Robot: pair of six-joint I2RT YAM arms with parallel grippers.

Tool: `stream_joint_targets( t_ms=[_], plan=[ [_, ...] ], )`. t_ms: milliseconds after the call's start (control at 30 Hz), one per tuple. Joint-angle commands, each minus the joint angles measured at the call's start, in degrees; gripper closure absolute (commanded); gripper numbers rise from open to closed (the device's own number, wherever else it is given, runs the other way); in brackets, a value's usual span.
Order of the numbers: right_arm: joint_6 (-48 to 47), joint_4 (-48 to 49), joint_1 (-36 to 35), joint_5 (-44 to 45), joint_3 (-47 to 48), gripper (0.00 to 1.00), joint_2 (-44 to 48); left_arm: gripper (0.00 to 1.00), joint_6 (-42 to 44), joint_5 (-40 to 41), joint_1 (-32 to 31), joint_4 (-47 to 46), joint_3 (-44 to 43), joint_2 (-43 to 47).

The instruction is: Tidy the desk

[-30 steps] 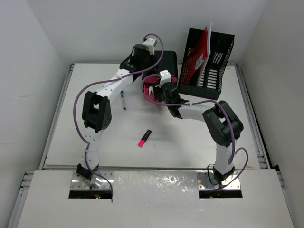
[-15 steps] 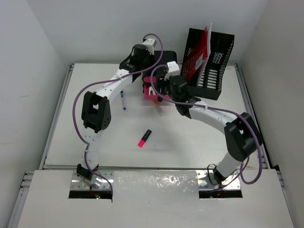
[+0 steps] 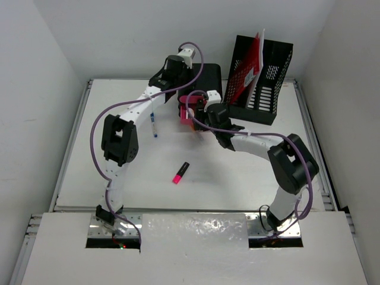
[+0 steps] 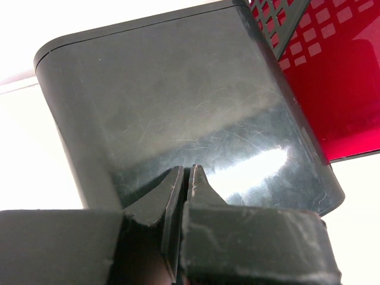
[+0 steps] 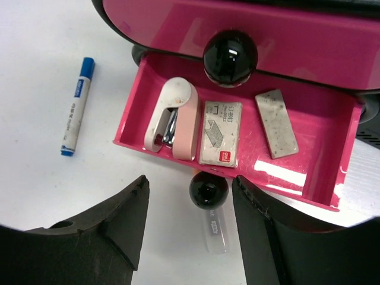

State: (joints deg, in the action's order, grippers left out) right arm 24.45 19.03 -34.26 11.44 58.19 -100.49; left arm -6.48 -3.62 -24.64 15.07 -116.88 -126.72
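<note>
Desk: spreading white and flat beneath both grippers, thin metal rails running along its sides.
Left gripper: pressing its fingers together, facing a black box just ahead.
Right gripper: holding its fingers spread, flanking a black knob without touching.
Drawer: standing open just ahead, pink, holding a stapler.

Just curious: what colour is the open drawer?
The drawer is bright pink; right wrist view.

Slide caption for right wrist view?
Open right hand facing pink drawer holding stapler, staple box and grey block.
</note>
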Motion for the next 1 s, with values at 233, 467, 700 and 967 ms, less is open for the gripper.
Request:
stream_joint_targets(
  t_ms=[233, 467, 700, 967],
  plan=[
    [2.18, -0.83, -0.28, -0.28, 2.80, 0.44, 0.02, 1.00, 0.86, 0.98, 0.30, 4.35, 1.65, 1.74],
    [4.55, -4.26, -0.63, 1.21, 1.84, 0.45, 0.03, 1.00, 1.03, 0.80, 0.30, 3.74, 2.27, 1.82],
    [0.79, -3.04, -0.72, 3.05, 5.87, 0.45, -4.80, 1.00, 2.00, 1.16, 0.39, 4.09, 2.27, 2.00],
    [-7.30, 3.64, -0.54, 5.87, 12.20, 0.44, -11.30, 1.00, 0.77, -0.86, 0.56, 3.65, 2.88, 2.26]
  ],
)
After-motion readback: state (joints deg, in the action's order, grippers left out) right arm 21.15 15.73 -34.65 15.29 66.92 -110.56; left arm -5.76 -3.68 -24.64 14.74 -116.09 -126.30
